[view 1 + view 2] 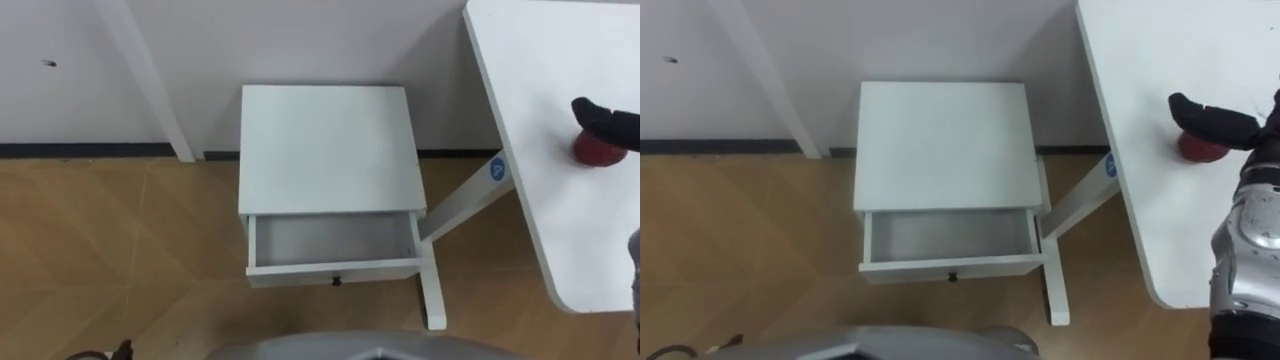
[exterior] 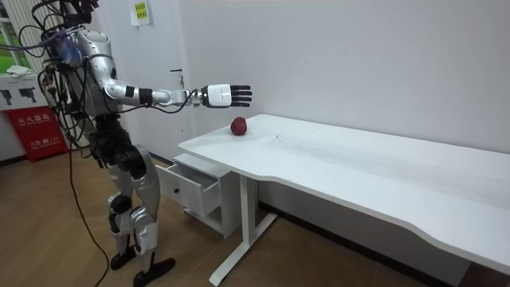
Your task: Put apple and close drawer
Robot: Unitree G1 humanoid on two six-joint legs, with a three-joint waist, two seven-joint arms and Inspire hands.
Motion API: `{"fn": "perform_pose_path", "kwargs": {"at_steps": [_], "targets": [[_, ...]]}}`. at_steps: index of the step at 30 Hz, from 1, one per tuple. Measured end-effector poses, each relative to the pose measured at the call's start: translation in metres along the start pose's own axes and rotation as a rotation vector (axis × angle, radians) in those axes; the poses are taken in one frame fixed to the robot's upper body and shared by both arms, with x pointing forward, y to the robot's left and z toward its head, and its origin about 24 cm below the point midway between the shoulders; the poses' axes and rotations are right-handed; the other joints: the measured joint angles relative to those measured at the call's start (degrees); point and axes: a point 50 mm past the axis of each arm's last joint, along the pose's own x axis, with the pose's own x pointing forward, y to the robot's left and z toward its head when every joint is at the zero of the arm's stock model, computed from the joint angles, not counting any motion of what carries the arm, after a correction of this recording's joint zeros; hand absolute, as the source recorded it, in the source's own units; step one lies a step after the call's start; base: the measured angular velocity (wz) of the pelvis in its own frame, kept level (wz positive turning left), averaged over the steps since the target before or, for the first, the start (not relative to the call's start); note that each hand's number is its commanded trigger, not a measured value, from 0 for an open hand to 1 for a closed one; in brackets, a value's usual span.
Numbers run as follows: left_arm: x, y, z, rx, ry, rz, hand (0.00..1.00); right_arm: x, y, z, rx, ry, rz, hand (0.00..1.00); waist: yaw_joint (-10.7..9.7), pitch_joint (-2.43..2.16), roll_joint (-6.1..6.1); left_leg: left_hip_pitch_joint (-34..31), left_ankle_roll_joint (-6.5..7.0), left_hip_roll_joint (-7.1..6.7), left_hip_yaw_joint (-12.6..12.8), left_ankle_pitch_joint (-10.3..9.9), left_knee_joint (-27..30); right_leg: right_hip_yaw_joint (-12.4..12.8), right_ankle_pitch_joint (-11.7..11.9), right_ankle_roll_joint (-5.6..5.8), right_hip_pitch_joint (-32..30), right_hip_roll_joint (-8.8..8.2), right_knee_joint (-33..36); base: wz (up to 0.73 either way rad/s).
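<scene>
A red apple [image 1: 597,151] lies on the white table [image 1: 545,90] near its edge, seen in the room view as apple [image 2: 238,126]. My right hand [image 1: 1208,118] reaches out over the table and hovers just above the apple, partly covering it; in the room view the right hand [image 2: 227,96] is open with straight fingers and holds nothing. In front of me a small white cabinet [image 1: 325,145] stands against the wall. Its drawer [image 1: 335,242] is pulled out and empty, with a small dark knob [image 1: 336,281] on its front.
The table's white leg and foot [image 1: 432,290] stand on the wooden floor right beside the drawer's right side. A white door frame runs up the wall to the cabinet's left. In the room view a red box [image 2: 36,131] stands behind me.
</scene>
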Motion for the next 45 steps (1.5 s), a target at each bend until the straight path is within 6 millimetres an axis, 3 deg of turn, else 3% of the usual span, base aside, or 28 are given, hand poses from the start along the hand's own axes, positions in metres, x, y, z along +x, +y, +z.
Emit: {"fn": "perform_pose_path", "kwargs": {"at_steps": [12,24,36,37,38,45], "targets": [[0.0,0.004,-0.003,0.047,0.011,-0.019,0.0,-0.001,-0.007,-0.043,-0.051,0.213,0.057,0.0,0.62,0.07,-0.46,0.41,-0.02,-0.02,-0.2,-0.01,0.03,-0.31,0.0,0.0,0.75,-0.03,0.0,0.01],[0.0,0.009,-0.006,0.032,0.03,-0.011,0.0,0.0,-0.003,-0.054,-0.064,0.283,0.134,0.0,0.38,-0.13,-1.59,0.39,-0.02,-0.14,-0.75,-0.01,0.39,-1.63,0.0,0.0,1.35,-0.27,-0.07,0.03],[0.001,0.013,-0.005,0.022,0.021,0.003,0.0,0.005,-0.008,-0.062,-0.091,0.354,0.139,0.0,-0.23,-0.37,-0.93,0.46,-0.01,-0.24,-1.77,-0.01,0.39,-2.27,0.0,0.0,1.69,-0.29,-0.1,0.03],[0.001,0.013,-0.005,0.022,0.021,0.003,0.0,0.005,-0.009,-0.063,-0.091,0.356,0.138,0.2,-0.21,-0.37,-0.93,0.46,-0.01,-0.24,-1.77,-0.01,0.4,-2.42,0.0,0.0,1.73,-0.3,-0.1,0.05],[0.001,0.014,-0.005,0.022,0.02,0.005,0.0,0.005,-0.01,-0.064,-0.093,0.365,0.135,1.0,-0.12,-0.37,-0.94,0.47,-0.01,-0.24,-1.79,-0.01,0.39,-2.52,0.0,0.0,1.74,-0.31,-0.07,0.03],[0.0,0.018,-0.01,0.019,0.034,0.013,0.0,0.008,-0.025,-0.067,-0.128,0.399,0.09,1.0,0.0,-0.35,-0.88,0.8,-0.01,-0.25,-1.92,-0.01,0.38,-2.75,0.0,0.0,2.19,-0.35,-0.12,0.0]]}}
